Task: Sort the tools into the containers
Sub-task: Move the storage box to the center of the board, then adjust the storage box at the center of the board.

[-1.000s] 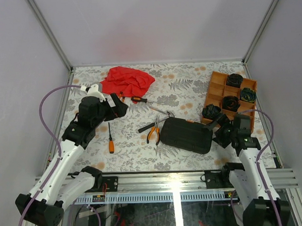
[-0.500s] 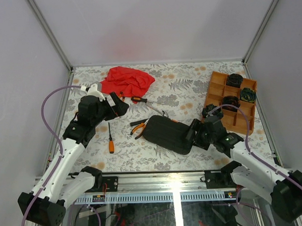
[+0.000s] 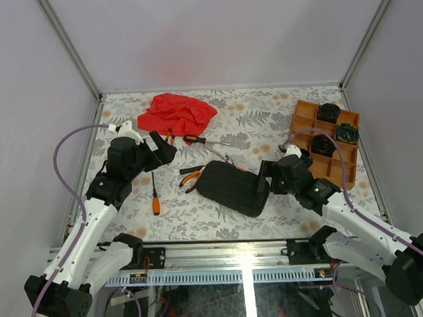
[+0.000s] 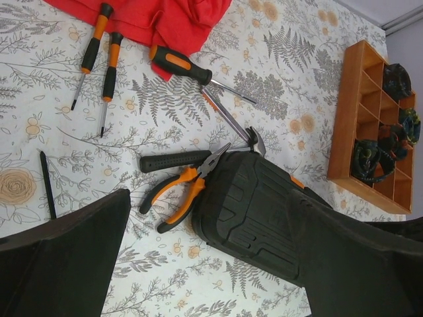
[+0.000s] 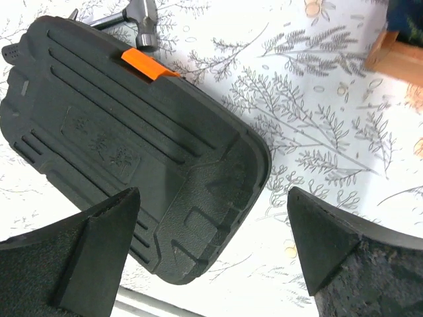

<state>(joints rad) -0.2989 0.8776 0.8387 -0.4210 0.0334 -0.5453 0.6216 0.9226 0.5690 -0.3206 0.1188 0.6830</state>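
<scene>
Black tool case: closed, centre of worktop, long axis left-to-right, slightly skewed. My right gripper: spread wide, just off its right end, nearer arm. My left gripper: also spread, by red cloth

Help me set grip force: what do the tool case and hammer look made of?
Tool case: likely moulded plastic, matte black; ribbed shell. Hammer: head probably polished steel, it glints; black handle looks rubbery, textured.
</scene>
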